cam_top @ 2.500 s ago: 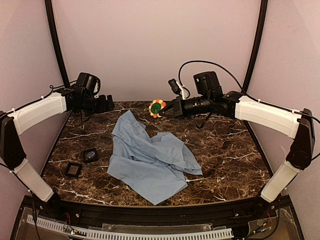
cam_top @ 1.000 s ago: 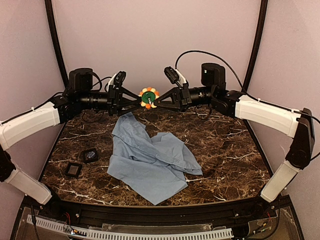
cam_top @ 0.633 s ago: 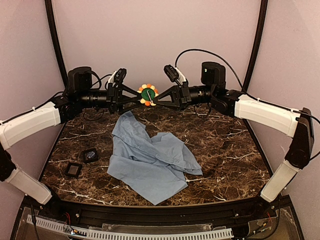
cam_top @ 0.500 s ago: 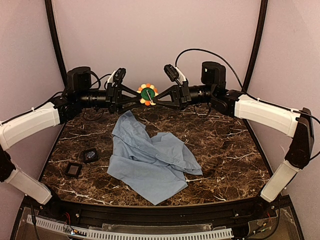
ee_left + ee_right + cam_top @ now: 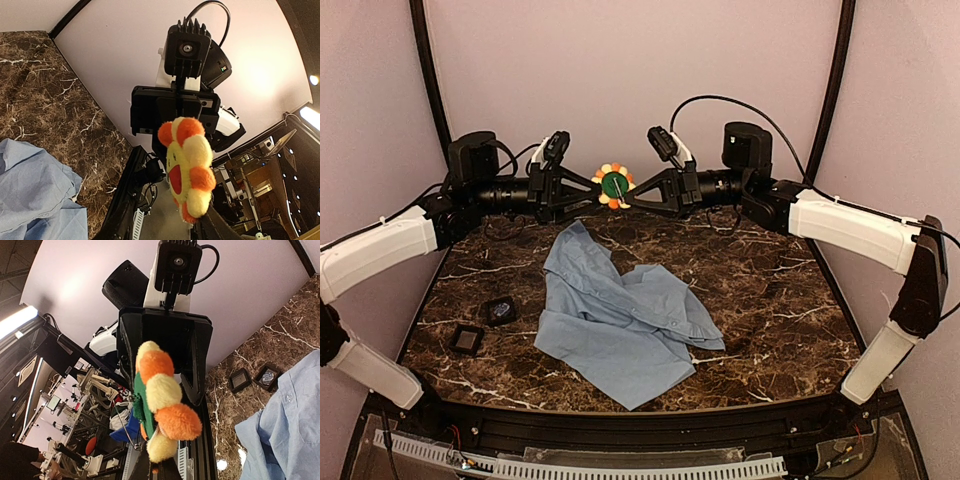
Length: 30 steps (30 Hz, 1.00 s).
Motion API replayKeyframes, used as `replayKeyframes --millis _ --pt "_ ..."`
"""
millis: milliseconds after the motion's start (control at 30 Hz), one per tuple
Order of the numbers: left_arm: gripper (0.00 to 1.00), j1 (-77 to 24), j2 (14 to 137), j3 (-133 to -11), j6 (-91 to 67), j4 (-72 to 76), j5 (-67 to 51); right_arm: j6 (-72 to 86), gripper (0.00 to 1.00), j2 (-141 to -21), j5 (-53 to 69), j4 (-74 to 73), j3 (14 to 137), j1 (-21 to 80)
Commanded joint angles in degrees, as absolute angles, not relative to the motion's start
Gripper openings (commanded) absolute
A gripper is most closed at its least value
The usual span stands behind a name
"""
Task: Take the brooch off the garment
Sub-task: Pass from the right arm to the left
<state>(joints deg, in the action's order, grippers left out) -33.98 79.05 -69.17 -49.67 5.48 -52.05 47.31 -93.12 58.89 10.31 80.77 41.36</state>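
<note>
**Small plush flower brooch (image 5: pixel 613 186), orange, yellow and red petals round a dark green centre, up in mid-air and off the thin light blue button-up shirt (image 5: pixel 620 315)**

Both arms reach in from either side and meet tip to tip above the far edge of the dark marbled surface (image 5: pixel 770 290). The brooch sits between them, its green centre turned toward the near side. The right claw (image 5: pixel 628 190) is pinched fully shut on the brooch. The left claw (image 5: pixel 599 190) points its fingers in at the flower's other side, but I cannot tell how far apart they stand or whether they have hold of it. The shirt lies crumpled on the surface below, nearer the arm bases and well apart from the brooch. Two small black square pads (image 5: pixel 500 310) (image 5: pixel 467 339) lie on the surface to the left of the shirt, near it but not touching.
</note>
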Motion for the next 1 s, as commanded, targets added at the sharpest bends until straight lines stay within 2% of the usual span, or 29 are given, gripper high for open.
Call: replayKeyframes --millis 0,100,267,467,967 --pt "0.47 -34.54 78.28 -68.95 -51.00 9.23 -54.81 47.73 0.00 -93.29 57.18 12.06 80.60 42.01" --pt "0.53 -34.54 77.47 -68.44 -49.50 7.09 -54.46 47.99 0.00 -92.83 56.46 12.82 79.65 42.00" --pt "0.55 -34.54 75.56 -66.19 -48.58 5.61 -53.07 48.66 0.00 -92.96 56.65 13.53 79.48 41.99" --pt "0.46 -34.54 76.44 -67.28 -48.40 5.67 -52.21 47.84 0.00 -93.73 57.30 11.84 81.13 42.47" --pt "0.36 -35.01 79.24 -69.31 -49.00 7.21 -54.00 47.36 0.00 -94.28 56.07 10.67 82.20 44.54"
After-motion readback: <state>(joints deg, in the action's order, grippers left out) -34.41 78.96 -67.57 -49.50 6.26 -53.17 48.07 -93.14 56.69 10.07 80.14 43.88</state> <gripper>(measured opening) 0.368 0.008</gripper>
